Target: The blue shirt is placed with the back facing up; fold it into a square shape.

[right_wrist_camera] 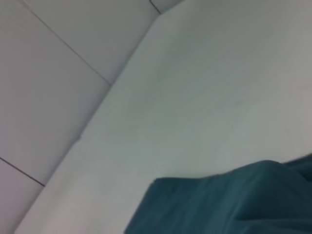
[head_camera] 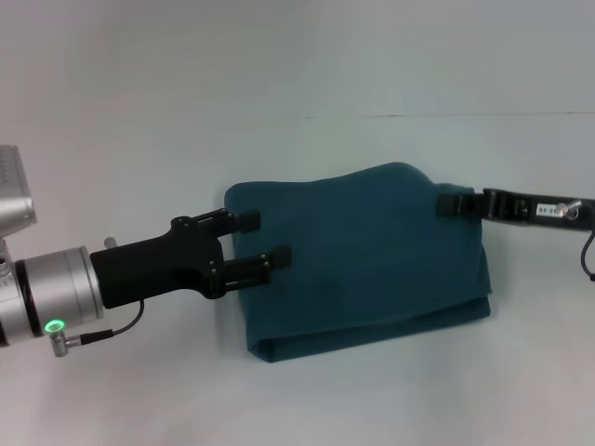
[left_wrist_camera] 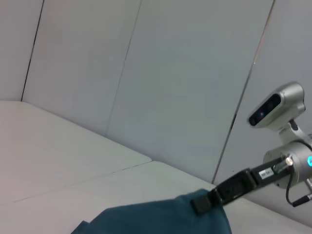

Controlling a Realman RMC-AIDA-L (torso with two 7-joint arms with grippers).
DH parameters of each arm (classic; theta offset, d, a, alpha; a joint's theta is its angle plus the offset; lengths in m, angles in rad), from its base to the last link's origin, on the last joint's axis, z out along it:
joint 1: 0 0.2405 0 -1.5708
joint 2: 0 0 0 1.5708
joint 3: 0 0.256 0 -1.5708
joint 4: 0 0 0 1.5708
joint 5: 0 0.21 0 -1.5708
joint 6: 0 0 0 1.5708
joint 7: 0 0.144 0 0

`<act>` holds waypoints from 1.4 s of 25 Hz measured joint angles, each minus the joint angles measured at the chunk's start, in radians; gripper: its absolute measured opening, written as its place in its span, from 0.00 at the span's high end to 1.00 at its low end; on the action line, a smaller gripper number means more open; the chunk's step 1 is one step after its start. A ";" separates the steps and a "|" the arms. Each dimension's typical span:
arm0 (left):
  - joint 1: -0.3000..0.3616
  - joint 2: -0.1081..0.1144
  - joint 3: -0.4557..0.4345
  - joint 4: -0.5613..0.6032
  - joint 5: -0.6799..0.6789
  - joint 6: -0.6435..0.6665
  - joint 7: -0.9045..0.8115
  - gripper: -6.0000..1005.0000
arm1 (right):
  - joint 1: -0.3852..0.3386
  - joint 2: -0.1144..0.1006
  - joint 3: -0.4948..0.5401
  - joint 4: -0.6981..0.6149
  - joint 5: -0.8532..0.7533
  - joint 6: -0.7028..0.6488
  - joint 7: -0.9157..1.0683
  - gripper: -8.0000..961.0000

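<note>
Nearest the robot, the folded front edge of the blue shirt (head_camera: 358,269) shows as a layered hem, with the cloth already doubled into a compact block on the white worktop (head_camera: 112,390). At its left edge the left end effector (head_camera: 264,240) is seen with its two fingers apart, one over the far-left corner and one lower down, nothing clamped between them. For a good finish, the left edge is best pressed or tugged level so the sides are squared, and the layers are not to be dragged out of line. Farther back, the right end effector (head_camera: 454,204) is placed at the far-right corner, where the cloth rises in a hump; it is clamped on the fabric. That hump is judged the part needing to be flattened.
</note>
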 joint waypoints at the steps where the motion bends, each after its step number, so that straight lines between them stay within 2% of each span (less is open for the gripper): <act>1: 0.000 0.000 0.000 0.000 0.000 0.001 0.000 0.23 | 0.000 0.000 0.001 0.006 -0.006 0.007 -0.001 0.96; 15: -0.001 -0.002 0.005 -0.007 0.006 -0.005 -0.002 0.23 | 0.011 0.018 -0.003 0.057 -0.046 0.140 -0.069 0.92; 20: -0.001 -0.002 0.017 -0.006 0.002 -0.008 -0.002 0.23 | 0.019 0.004 0.001 0.049 -0.044 0.137 -0.033 0.90; 29: -0.026 -0.005 0.017 -0.006 0.000 -0.068 -0.001 0.23 | 0.026 -0.056 -0.003 0.046 -0.048 0.137 0.096 0.49; 35: -0.039 -0.005 0.017 -0.007 0.000 -0.081 0.002 0.23 | 0.031 -0.065 -0.005 0.061 -0.049 0.143 0.140 0.25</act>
